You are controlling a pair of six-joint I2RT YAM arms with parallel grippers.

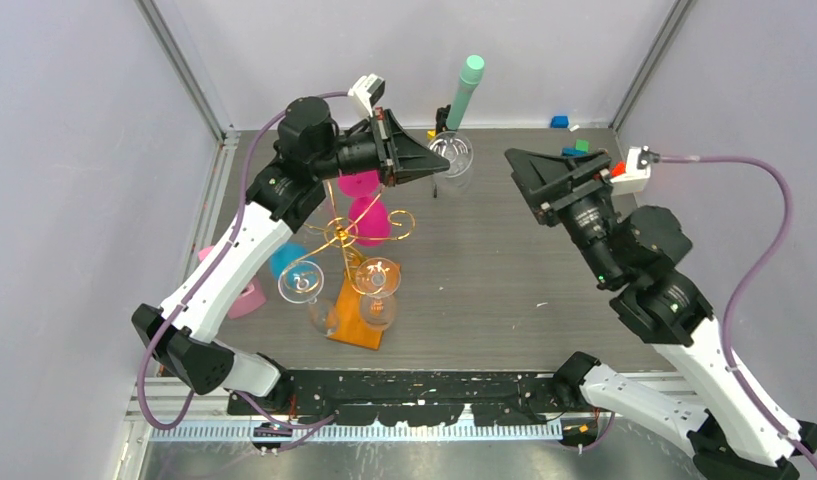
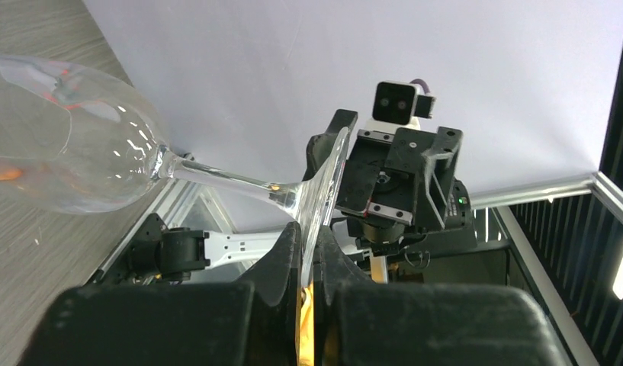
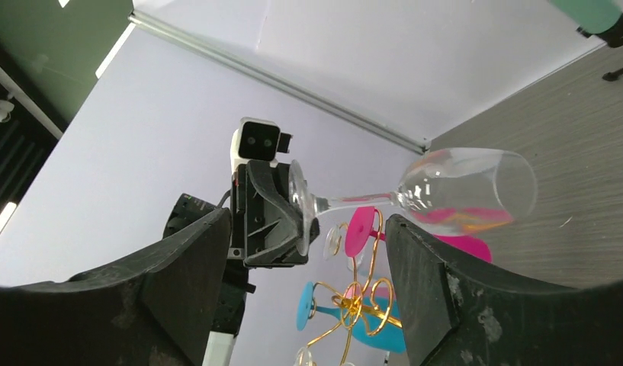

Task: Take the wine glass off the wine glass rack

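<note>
My left gripper (image 1: 436,165) is shut on the foot of a clear wine glass (image 1: 452,155) and holds it upside down in the air, to the right of the rack and clear of it. In the left wrist view the foot is pinched between the fingers (image 2: 289,252) and the bowl (image 2: 72,145) points to the left. The gold wire wine glass rack (image 1: 359,235) stands on its orange base (image 1: 356,320) and carries pink, blue and clear glasses. My right gripper (image 1: 524,180) is open and empty, facing the held glass (image 3: 460,191) from the right.
A mint-green cylinder on a black tripod (image 1: 466,90) stands at the back, just behind the held glass. A pink object (image 1: 246,295) lies left of the rack. Small coloured blocks (image 1: 574,148) sit at the back right. Walls close in the table on three sides.
</note>
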